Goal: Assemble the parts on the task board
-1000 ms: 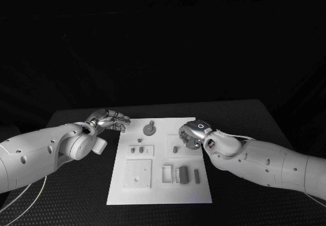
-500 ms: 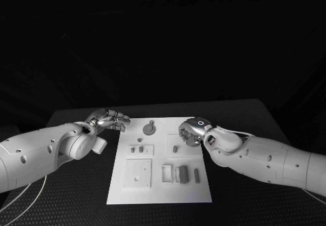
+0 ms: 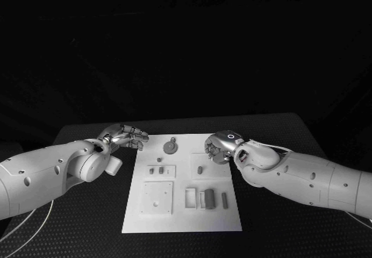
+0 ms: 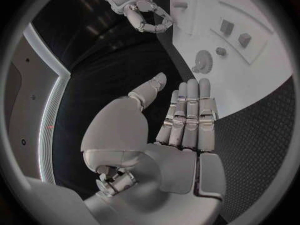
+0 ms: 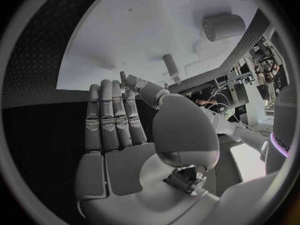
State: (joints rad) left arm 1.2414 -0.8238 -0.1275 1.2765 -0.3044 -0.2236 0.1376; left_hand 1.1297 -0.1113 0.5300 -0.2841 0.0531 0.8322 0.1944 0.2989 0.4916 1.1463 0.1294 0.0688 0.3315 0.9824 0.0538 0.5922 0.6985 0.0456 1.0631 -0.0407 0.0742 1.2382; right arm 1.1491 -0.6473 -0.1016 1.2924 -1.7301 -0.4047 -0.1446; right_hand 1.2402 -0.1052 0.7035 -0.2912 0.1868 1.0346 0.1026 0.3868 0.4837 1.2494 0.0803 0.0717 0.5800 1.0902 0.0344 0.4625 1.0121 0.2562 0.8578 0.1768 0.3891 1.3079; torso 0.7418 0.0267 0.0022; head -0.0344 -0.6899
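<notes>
The white task board [image 3: 183, 215] lies in the middle of the black table. On it are a grey gear [image 3: 170, 146], a small peg [image 3: 200, 170], two little blocks [image 3: 156, 171], a square plate [image 3: 157, 197] and upright bars [image 3: 208, 198]. My left hand [image 3: 124, 135] hovers just off the board's far left corner, fingers straight and together [image 4: 187, 115], thumb apart, holding nothing. The gear [image 4: 203, 61] lies just beyond those fingertips. My right hand [image 3: 219, 148] is over the board's far right part, palm bare [image 5: 119, 135], holding nothing. A cylinder [image 5: 224, 26] and a peg [image 5: 170, 64] lie nearer me.
Black table mat [image 3: 279, 134] surrounds the board on all sides, with room to the left, right and back. My right hand [image 4: 140, 12] also appears across the board in the left wrist view. A white cable [image 3: 23, 228] hangs near my left arm.
My right hand has drifted a little toward the far edge of the board and its forearm has swung with it. The left hand has stayed put.
</notes>
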